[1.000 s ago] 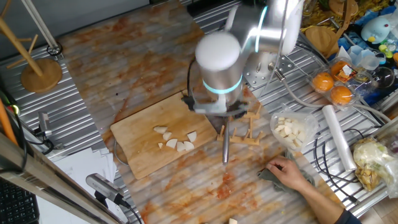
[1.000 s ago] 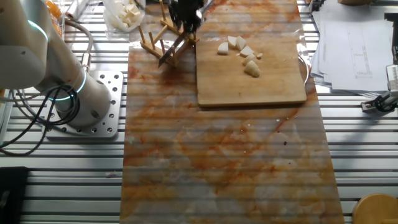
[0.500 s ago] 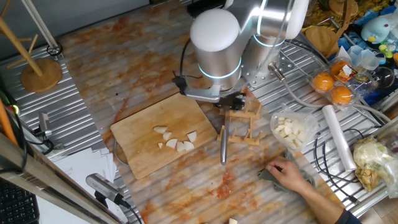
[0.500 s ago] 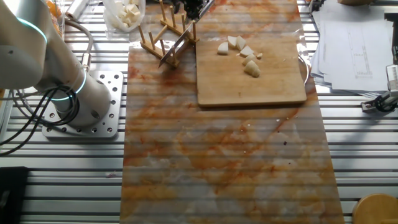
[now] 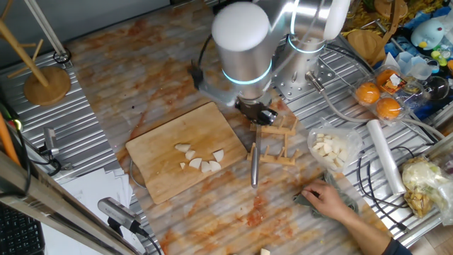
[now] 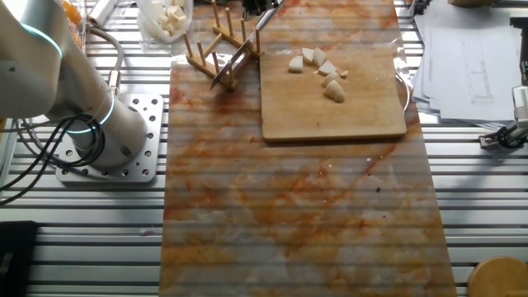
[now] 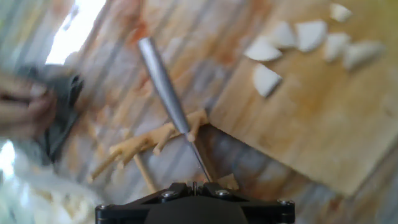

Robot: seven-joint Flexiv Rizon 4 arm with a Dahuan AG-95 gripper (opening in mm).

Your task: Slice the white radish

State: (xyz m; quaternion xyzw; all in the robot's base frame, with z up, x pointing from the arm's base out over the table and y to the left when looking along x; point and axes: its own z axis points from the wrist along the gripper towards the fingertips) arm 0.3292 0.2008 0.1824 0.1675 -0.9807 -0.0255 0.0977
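An orange-marbled sheet carries a cutting board point(image 5: 166, 152) with the white radish point(image 5: 200, 159) lying on it in several cream slices. Beside the board stands a wooden rack point(image 5: 277, 145) with a knife point(image 5: 254, 164) resting in it. Bent over the rack, the arm point(image 5: 244, 53) holds its gripper point(image 5: 259, 115) above the knife; the fingers are closed.

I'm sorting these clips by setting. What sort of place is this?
Probably a robotics lab bench set up as a mock kitchen: the arm's base is bolted to a slatted metal table, with loose cables around a cutting board and radish slices.
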